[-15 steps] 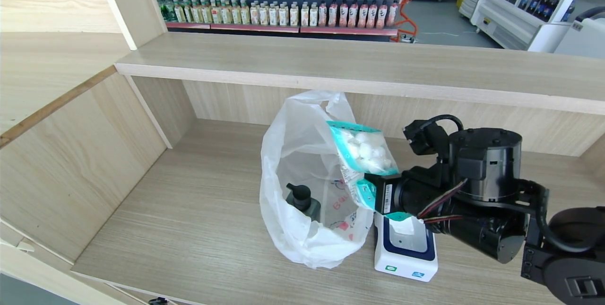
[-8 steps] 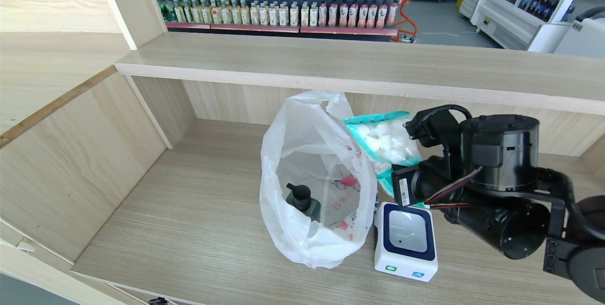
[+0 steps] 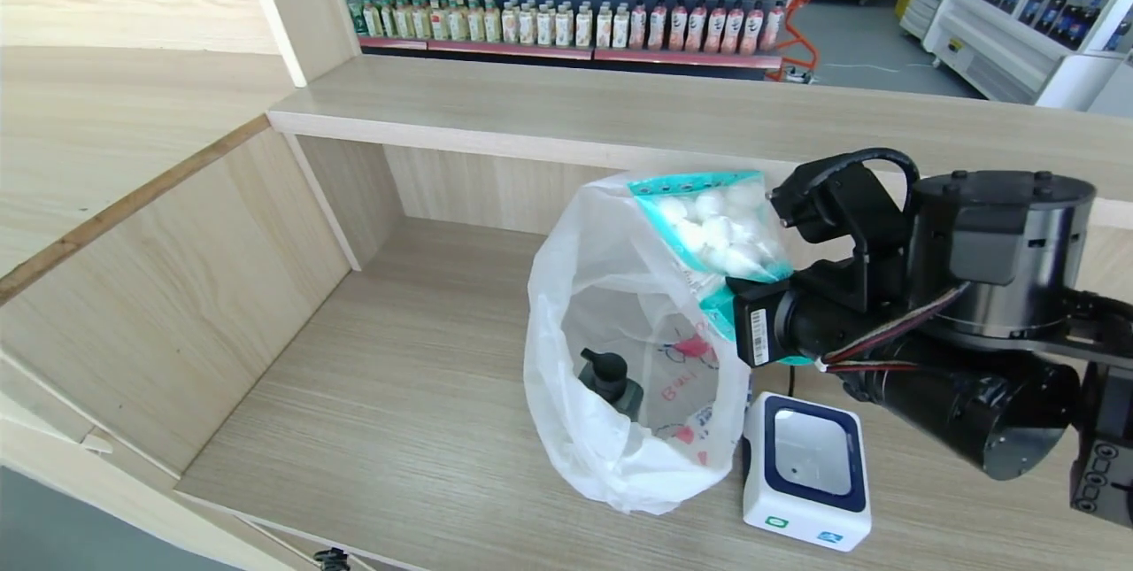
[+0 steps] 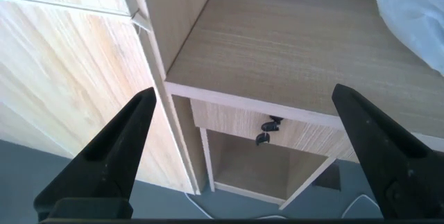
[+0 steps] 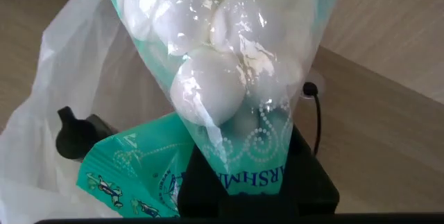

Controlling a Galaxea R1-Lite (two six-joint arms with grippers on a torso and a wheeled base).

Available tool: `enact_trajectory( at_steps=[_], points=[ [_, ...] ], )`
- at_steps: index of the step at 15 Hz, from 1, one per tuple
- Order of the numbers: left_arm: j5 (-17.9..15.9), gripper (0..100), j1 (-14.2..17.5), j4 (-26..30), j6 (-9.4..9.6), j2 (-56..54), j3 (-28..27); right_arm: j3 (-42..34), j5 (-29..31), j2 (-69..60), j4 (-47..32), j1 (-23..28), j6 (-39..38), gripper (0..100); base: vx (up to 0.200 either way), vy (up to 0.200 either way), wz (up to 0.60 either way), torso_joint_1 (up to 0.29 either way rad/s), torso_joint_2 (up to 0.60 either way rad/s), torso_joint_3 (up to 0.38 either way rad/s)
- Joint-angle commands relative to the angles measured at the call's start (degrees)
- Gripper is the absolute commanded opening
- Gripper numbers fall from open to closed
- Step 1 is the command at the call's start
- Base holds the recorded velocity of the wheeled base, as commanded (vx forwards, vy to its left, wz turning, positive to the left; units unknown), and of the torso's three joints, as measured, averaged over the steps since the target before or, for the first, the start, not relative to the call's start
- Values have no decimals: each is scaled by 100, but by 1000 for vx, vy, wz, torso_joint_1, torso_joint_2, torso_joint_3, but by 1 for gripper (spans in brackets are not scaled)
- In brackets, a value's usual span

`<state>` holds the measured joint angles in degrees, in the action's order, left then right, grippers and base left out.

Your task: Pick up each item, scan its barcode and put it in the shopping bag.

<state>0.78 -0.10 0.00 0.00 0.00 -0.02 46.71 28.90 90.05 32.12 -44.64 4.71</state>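
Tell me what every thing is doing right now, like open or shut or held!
shopping bag, open at the top, standing on the counter.
marshmallow bag, held up by the right gripper.
pump bottle, inside the shopping bag.
barcode scanner, lying on the counter, window up.
right gripper, shut on the marshmallow bag.
left gripper, open, empty.

Print in view, little of it legible

The teal packet (image 5: 222,92) carries a band of dark blue capital letters across its lower part, cut off at both ends by a fold, with small cartoon figures printed on the flap beside it. The shopping bag (image 3: 575,288) has red and blue lettering on its far wall, warped by creases and unreadable. A white barcode sticker (image 3: 759,335) with tiny digits stands on the right arm's wrist. The scanner (image 3: 805,469) bears two small badges, green and blue, on its front edge. Labels on the shelf bottles (image 3: 566,22) are too small to read.
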Motion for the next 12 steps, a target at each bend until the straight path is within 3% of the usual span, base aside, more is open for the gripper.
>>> enact_trajectory(
  at_steps=[1,5,12],
  points=[
    [1,100,1,0,0,9,2,110,-245,-32,13,-27,-22,0,0,0,0,0,0,0],
    [1,100,1,0,0,9,2,83,-605,4,-162,571,-260,0,0,0,0,0,0,0],
    [1,100,1,-9,0,9,2,-338,-860,-137,-734,597,-884,0,0,0,0,0,0,0]
  ],
)
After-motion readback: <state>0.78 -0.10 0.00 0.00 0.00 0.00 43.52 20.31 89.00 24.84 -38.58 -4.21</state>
